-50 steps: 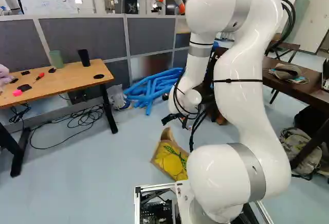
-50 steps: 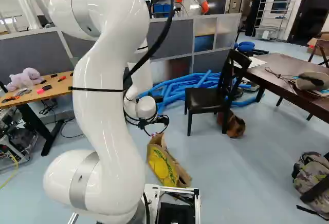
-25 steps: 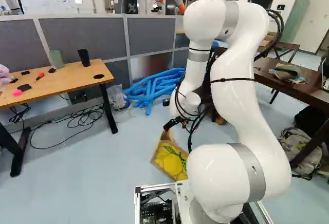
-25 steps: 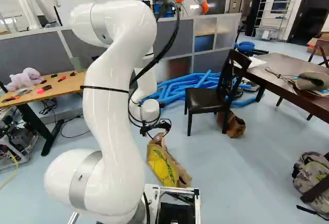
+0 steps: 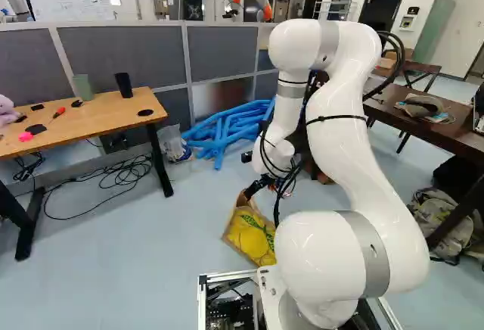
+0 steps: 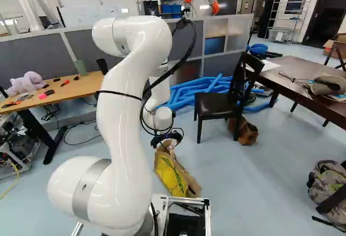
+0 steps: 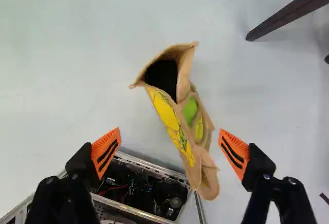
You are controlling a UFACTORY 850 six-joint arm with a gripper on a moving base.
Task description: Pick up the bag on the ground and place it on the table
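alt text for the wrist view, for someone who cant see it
A brown bag with yellow panels sits open-topped on the pale floor, ahead of the open claw with orange pads. The base's metal frame, wiring inside, is near the bag; a dark furniture leg stands apart.

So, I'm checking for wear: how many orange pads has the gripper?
2: a pad on one finger of the open gripper, a pad on the other, the bag showing between them in the wrist view.

Bright, even light is spread across the floor (image 5: 113, 269); pale glare is reflected by the arm (image 6: 116, 128), and faint shadows are cast.
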